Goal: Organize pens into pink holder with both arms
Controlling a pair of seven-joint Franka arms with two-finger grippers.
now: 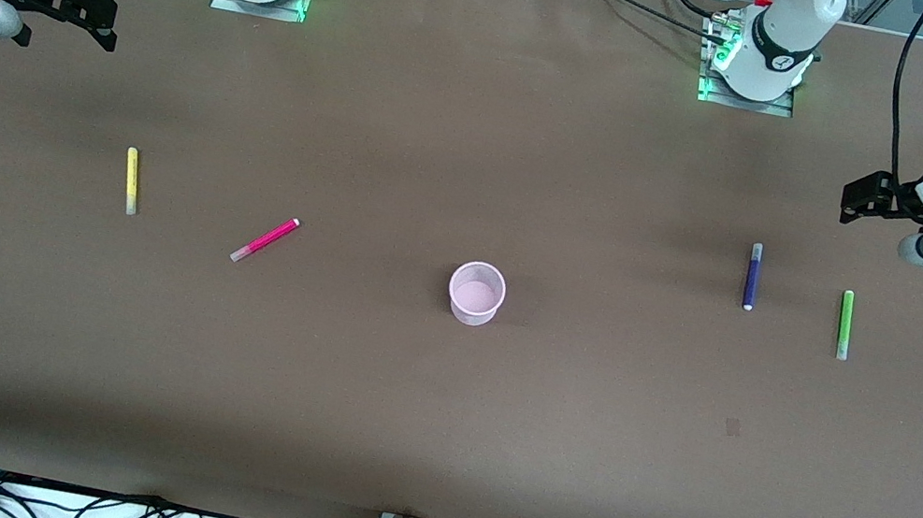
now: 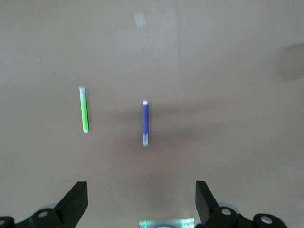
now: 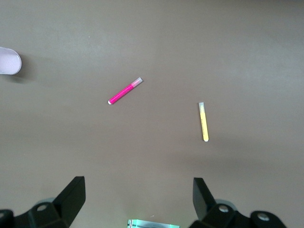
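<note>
Left jaws wide open, empty, right jaws likewise

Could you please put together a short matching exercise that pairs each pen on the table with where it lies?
Things:
1. yellow pen
2. magenta pen
3. purple-blue pen
4. green pen

Places:
A. nearest the left arm's end of the table
B. between the pink holder and the green pen
C. nearest the right arm's end of the table
D. between the yellow pen and the pink holder

Pairs: 1-C, 2-D, 3-B, 4-A
</note>
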